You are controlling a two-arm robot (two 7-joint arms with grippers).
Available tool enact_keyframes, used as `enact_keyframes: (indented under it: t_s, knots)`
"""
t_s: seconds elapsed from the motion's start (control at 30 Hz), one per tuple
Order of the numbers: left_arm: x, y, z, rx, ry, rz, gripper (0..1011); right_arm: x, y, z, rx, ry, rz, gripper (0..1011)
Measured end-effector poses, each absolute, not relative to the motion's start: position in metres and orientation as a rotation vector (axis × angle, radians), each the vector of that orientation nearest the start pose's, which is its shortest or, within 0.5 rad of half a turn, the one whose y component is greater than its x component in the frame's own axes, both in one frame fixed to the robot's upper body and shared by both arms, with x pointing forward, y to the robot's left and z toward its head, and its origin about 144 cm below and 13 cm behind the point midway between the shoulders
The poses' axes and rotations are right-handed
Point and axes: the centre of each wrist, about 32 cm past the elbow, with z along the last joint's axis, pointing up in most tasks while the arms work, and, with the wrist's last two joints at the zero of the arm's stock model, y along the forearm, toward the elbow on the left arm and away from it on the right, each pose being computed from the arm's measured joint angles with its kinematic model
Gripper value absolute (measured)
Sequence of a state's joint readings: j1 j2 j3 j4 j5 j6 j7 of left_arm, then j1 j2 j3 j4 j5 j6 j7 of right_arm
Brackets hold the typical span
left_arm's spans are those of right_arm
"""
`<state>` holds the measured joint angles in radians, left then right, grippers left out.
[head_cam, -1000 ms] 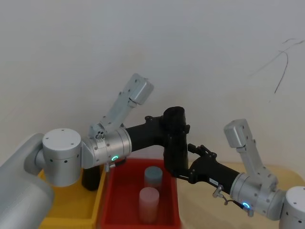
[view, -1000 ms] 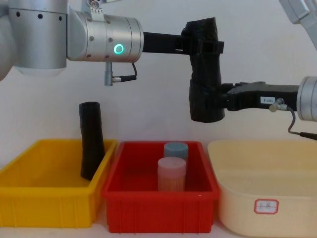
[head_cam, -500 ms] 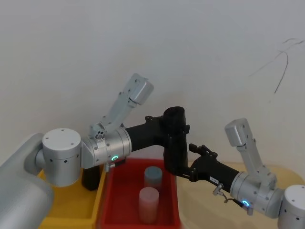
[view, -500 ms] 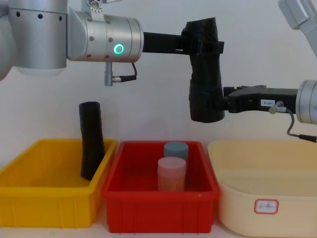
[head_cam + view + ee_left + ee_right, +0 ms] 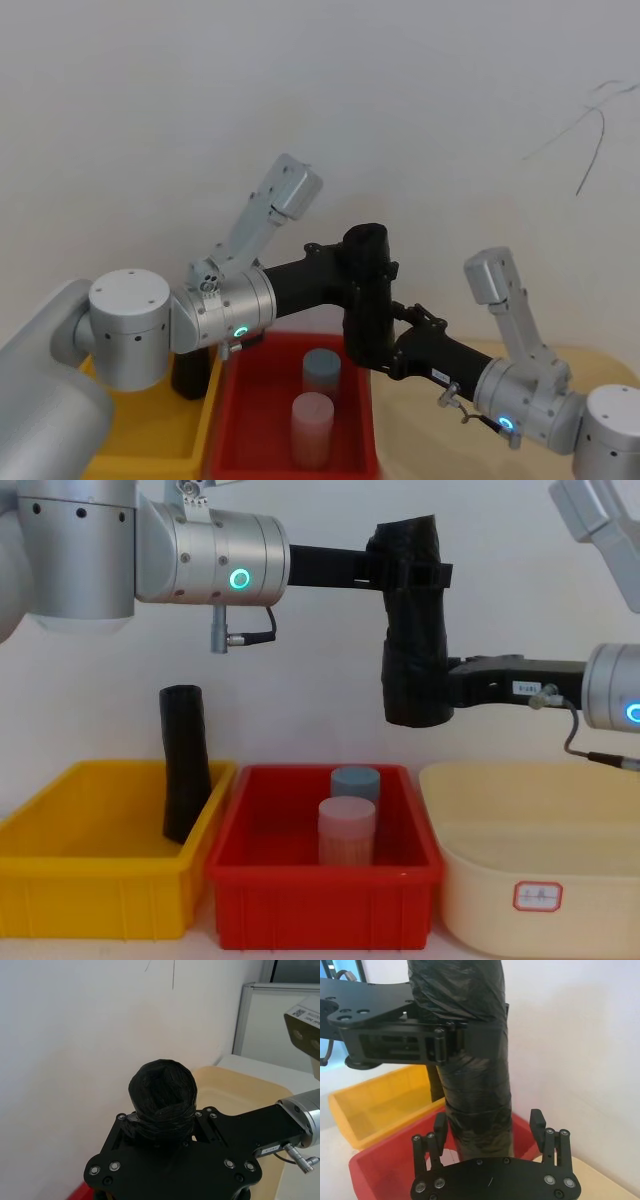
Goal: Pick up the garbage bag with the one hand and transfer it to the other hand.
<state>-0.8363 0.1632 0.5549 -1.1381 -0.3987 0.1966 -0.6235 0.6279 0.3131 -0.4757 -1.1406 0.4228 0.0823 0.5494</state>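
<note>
Aloft, wrinkled garbage bag, left gripper apparently clamped

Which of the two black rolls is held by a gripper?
The thick, wrinkled garbage bag, clamped near its top by the left gripper, above the bins; the slimmer smooth roll leans in the yellow bin.

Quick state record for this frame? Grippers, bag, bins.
garbage bag: upright in the air, over the red bin
left gripper: shut on the bag near its top
right gripper: open, fingers either side of bag's lower end
yellow bin: slim black roll leaning inside
red bin: grey cylinder, pink cylinder
cream tub: robot's right
</note>
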Motion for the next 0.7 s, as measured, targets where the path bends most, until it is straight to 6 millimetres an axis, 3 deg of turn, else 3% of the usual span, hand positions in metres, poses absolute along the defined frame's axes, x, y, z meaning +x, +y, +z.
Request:
enact_keyframes:
  t_s: [0.57, 0.7]
  knots:
    - [0.635, 0.144, 1.323, 0.063, -0.116, 0.544, 392, 0.615, -0.220, 1.231, -0.095, -0.019, -0.732, 1000]
    - [0.635, 0.144, 1.323, 0.063, -0.116, 0.544, 392, 0.616, -0.219, 1.232, -0.095, -0.019, -0.730, 938]
